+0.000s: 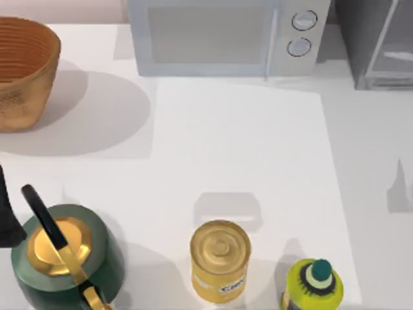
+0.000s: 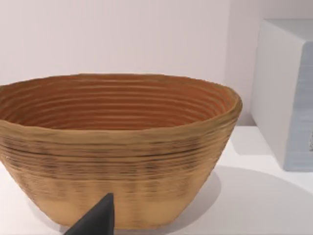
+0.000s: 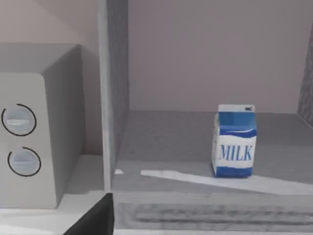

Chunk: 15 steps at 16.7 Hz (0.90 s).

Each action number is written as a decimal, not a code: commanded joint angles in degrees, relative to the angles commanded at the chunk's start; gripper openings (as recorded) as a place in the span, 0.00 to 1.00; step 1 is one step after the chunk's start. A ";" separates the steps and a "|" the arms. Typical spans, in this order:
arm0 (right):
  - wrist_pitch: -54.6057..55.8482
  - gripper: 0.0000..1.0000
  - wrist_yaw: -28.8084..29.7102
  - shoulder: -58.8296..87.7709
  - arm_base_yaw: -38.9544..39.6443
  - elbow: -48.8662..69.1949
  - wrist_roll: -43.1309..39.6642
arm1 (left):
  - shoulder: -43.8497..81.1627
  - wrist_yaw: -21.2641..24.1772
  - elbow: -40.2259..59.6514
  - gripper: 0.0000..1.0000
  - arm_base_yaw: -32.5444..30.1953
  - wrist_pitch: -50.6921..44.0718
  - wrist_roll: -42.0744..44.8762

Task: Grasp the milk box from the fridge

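The milk box (image 3: 234, 142), a small blue and white carton marked MILK, stands upright on the floor of the fridge (image 3: 166, 139), whose inside lies open to the right wrist view. A dark part of my right gripper (image 3: 95, 220) shows low in that view, well short of the carton and apart from it. From above, the fridge (image 1: 377, 45) is the dark grey cabinet at the table's back right corner. My left gripper (image 2: 95, 221) hangs in front of the woven basket (image 2: 117, 147), with its arm (image 1: 5, 219) at the left edge.
A pale microwave (image 1: 219, 35) with two knobs stands just left of the fridge. The basket (image 1: 19, 71) sits at the back left. Along the front stand a green kettle (image 1: 61, 258), a yellow can (image 1: 220, 260) and a yellow-green bottle (image 1: 314, 284).
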 joint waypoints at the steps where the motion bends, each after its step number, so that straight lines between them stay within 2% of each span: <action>1: 5.05 1.00 -1.56 6.13 -1.63 0.39 0.10 | 0.00 0.00 0.00 1.00 0.00 0.00 0.00; 8: 36.71 1.00 -11.80 44.16 -12.23 3.22 0.87 | 0.00 0.00 0.00 1.00 0.00 0.00 0.00; 12: 50.31 1.00 -15.98 58.13 -16.56 5.09 1.07 | 0.00 0.00 0.00 1.00 0.00 0.00 0.00; 15: 56.03 1.00 -17.71 63.78 -18.35 6.01 1.13 | 0.00 0.00 0.00 1.00 0.00 0.00 0.00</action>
